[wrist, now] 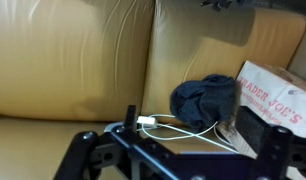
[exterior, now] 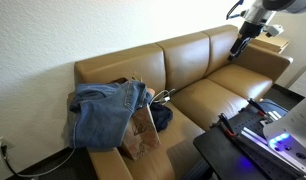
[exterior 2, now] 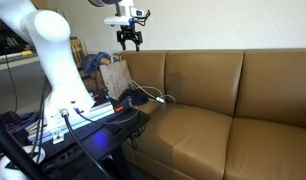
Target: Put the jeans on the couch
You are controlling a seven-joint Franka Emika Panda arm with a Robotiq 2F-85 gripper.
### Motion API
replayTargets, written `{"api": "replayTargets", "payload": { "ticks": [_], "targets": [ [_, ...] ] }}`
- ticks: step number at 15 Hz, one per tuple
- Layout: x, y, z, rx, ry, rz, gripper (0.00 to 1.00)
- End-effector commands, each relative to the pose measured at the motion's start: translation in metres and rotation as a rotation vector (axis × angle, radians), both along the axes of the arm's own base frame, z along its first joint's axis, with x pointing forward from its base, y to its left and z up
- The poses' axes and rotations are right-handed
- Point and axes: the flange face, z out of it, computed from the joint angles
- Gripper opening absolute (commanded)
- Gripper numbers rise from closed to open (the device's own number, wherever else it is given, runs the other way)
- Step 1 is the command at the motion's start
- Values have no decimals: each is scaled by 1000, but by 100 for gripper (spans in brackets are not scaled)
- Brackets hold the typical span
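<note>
The light blue jeans (exterior: pixel 98 110) hang over a brown paper bag (exterior: pixel 143 130) at one end of the tan leather couch (exterior: pixel 208 95). They show only as a blue patch behind the bag in an exterior view (exterior 2: pixel 93 64). My gripper (exterior: pixel 240 44) hangs high in the air above the couch back, far from the jeans, open and empty; it also shows in an exterior view (exterior 2: pixel 130 40). In the wrist view the open jaws (wrist: pixel 183 138) frame the couch seat; the jeans are out of that view.
A dark blue cloth (wrist: pixel 205 98) lies on the seat beside the Trader Joe's bag (wrist: pixel 278 90), with a white charger cable (wrist: pixel 173 126) in front. A black stand with equipment (exterior: pixel 258 135) stands before the couch. The robot's white base (exterior 2: pixel 58 70) rises there.
</note>
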Motion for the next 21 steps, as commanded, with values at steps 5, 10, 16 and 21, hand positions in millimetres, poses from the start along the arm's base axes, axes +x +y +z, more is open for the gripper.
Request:
{"api": "replayTargets", "payload": {
  "ticks": [5,10,16,21],
  "targets": [
    [10,66,-21,-49,19,134,100],
    [15,62,-56,8,81,207,100],
    [-13,156,-7,72,-42,526,100],
    [-18,187,30,55,-143,612,100]
  ]
}}
